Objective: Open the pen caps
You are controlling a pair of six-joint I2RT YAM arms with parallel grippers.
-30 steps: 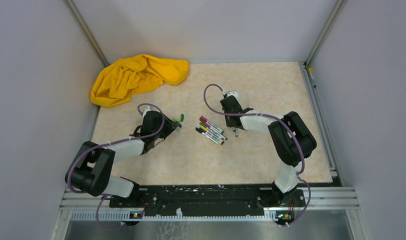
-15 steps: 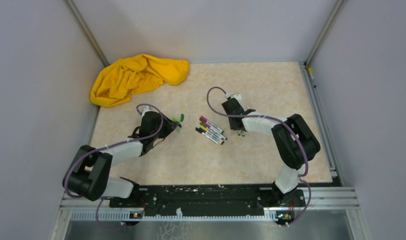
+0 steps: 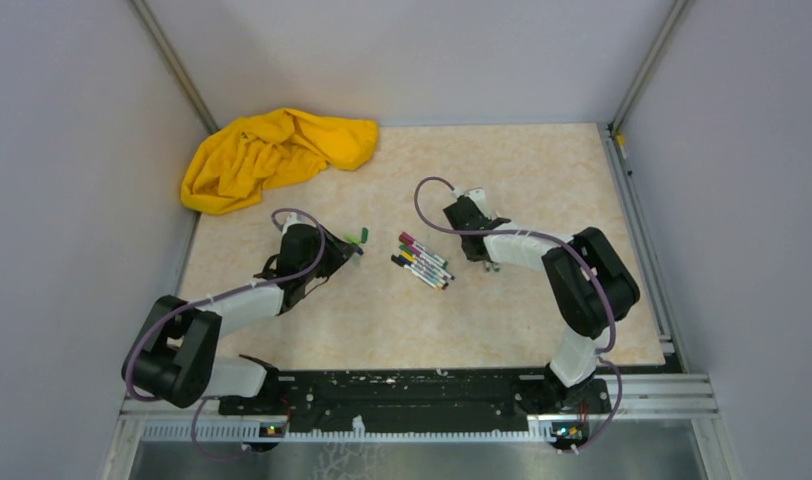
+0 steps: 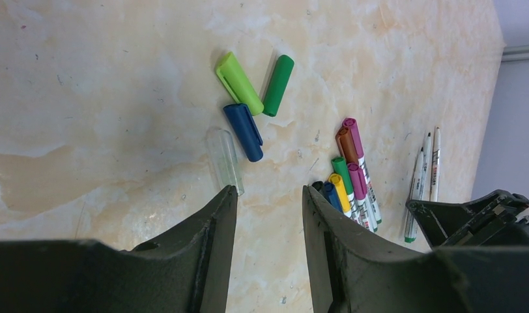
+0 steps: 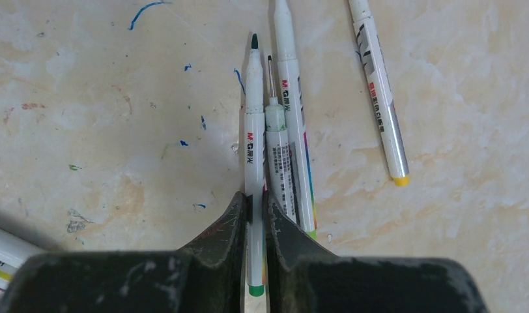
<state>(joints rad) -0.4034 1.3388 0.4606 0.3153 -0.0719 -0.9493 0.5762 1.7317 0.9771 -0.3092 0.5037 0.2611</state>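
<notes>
Four loose caps [image 4: 243,132], light green, dark green, blue and clear, lay together on the table [image 4: 86,98] just ahead of the left gripper [image 4: 268,192], whose jaws stood partly apart, holding nothing. Beside them lay a bundle of capped pens [image 4: 352,179]. Farther off, the right gripper [image 5: 255,199] was pinched tight on an uncapped green pen [image 5: 254,143], with three bare pens [image 5: 294,130] alongside. A yellow cloth [image 3: 272,155] lay crumpled in the far left corner.

Bright, even light, soft shadows; wrist views' near edges seem blurred.

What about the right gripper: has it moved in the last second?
Yes. The right gripper slid rightward, away from the row of colourful capped marker pens.
</notes>
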